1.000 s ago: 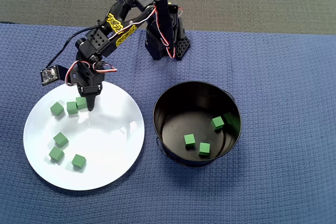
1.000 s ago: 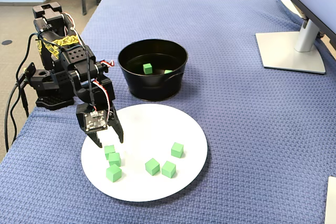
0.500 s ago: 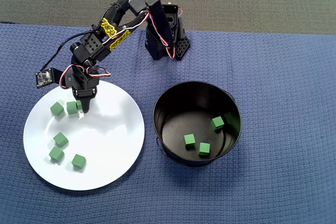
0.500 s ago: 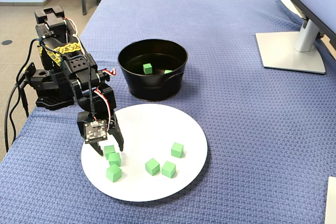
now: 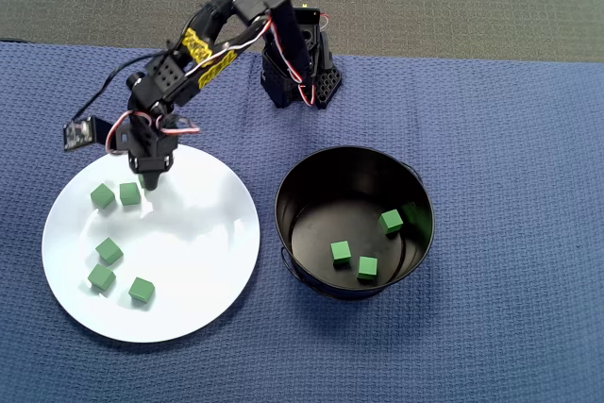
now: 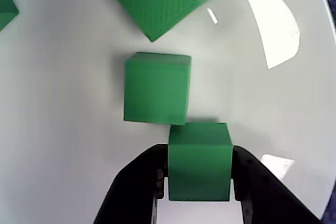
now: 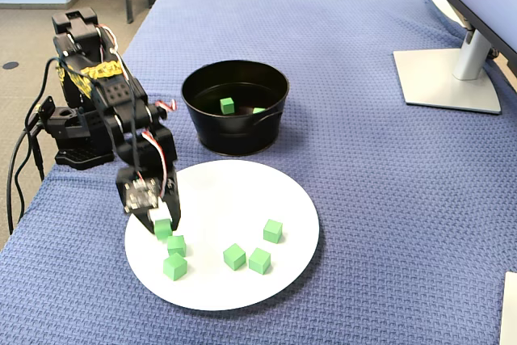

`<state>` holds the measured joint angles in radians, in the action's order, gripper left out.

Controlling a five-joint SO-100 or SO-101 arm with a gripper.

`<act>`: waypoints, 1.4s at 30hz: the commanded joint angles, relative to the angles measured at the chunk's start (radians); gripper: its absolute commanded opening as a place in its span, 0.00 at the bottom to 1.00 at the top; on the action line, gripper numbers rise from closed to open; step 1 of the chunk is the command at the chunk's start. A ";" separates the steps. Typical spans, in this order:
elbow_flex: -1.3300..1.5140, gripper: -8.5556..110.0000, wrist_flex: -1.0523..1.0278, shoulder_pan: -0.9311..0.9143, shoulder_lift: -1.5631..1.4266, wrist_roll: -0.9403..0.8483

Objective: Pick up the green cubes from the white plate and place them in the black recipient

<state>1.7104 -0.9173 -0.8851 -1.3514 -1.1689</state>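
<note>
Blue woven cloth (image 7: 363,199) covers the table, and everything is best placed from the white plate (image 5: 198,271) lying on it; the black recipient (image 5: 415,197) stands just beside the plate's right edge in the overhead view, with three green cubes (image 5: 341,252) resting on its floor. Since the frames half a second and a second back, the gripper (image 6: 199,174) has gone from a spread stance low at the plate's upper-left cluster to closed; in the wrist view its two black fingers (image 6: 137,182) now press the opposite faces of one green cube (image 6: 200,167), clamped on it. That cube sits at the plate's upper-left part in the overhead view, touching or nearly touching a neighbour cube (image 6: 156,87) at one corner, though the contact is hard to judge. Whether the held cube has left the glaze yet I cannot tell; it looks about level with the others. Five more cubes lie on the plate; the grasp appears made, so a lift and a carry toward the recipient come next.
</note>
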 commanded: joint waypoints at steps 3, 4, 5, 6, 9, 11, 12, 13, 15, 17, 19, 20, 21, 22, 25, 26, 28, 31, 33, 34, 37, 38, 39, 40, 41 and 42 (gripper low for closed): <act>0.002 0.07 -0.132 0.064 -0.310 0.117; 0.003 0.07 -0.156 0.080 -0.357 0.144; 0.003 0.07 -0.179 0.098 -0.405 0.176; 0.002 0.07 -0.201 0.120 -0.449 0.212; -0.012 0.07 -0.267 0.206 -0.565 0.334; -0.020 0.07 -0.328 0.301 -0.618 0.425; -0.021 0.07 -0.354 0.362 -0.641 0.472; -0.017 0.07 -0.374 0.425 -0.661 0.528; -0.008 0.07 -0.399 0.555 -0.699 0.630; -0.008 0.07 -0.416 0.676 -0.732 0.733; -0.017 0.07 -0.437 0.798 -0.762 0.825; -0.017 0.07 -0.446 0.859 -0.779 0.856; -0.012 0.07 -0.453 0.920 -0.795 0.888; -0.003 0.07 -0.453 0.977 -0.807 0.919; 0.020 0.07 -0.453 1.109 -0.824 0.985; 0.023 0.07 -0.451 1.137 -0.822 0.994; 0.021 0.30 -0.445 1.175 -0.799 0.962; -0.008 0.38 -0.443 1.177 -0.784 0.925; -0.049 0.38 -0.471 1.152 -0.776 0.874; -0.071 0.37 -0.480 1.127 -0.769 0.848; -0.121 0.34 -0.476 0.989 -0.716 0.715; -0.130 0.33 -0.453 0.919 -0.693 0.661; -0.137 0.31 -0.422 0.842 -0.670 0.601; -0.140 0.30 -0.379 0.761 -0.646 0.541; -0.133 0.25 -0.318 0.678 -0.621 0.492; -0.124 0.21 -0.250 0.597 -0.592 0.453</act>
<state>1.6444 -1.3208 -0.0276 -2.0034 -0.5476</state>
